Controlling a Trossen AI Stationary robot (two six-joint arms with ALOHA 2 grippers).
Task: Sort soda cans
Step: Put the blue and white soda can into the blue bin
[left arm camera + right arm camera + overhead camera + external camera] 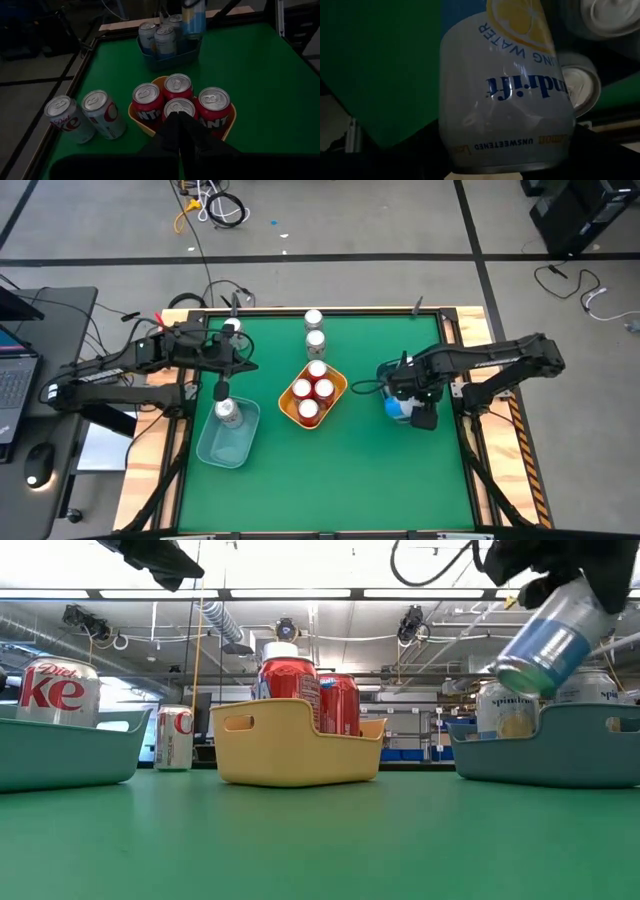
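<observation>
Four red cans (312, 394) already fill the yellow bin (338, 396) mid-bench from above, three silver Diet Coke cans (84, 117) wait unsorted near the far edge, left end effector (178, 120) pinched empty, right end effector (560, 585) tilting a light-blue Spindrift can (548, 645) over the blue-grey bin (545, 750).

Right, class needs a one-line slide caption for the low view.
Right claw holds a tilted blue can above the blue-grey bin.

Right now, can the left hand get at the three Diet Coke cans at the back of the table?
Probably yes. The left hand, shut and empty, hovers above the table, and the three cans stand alone on open green mat with nothing between.
</observation>
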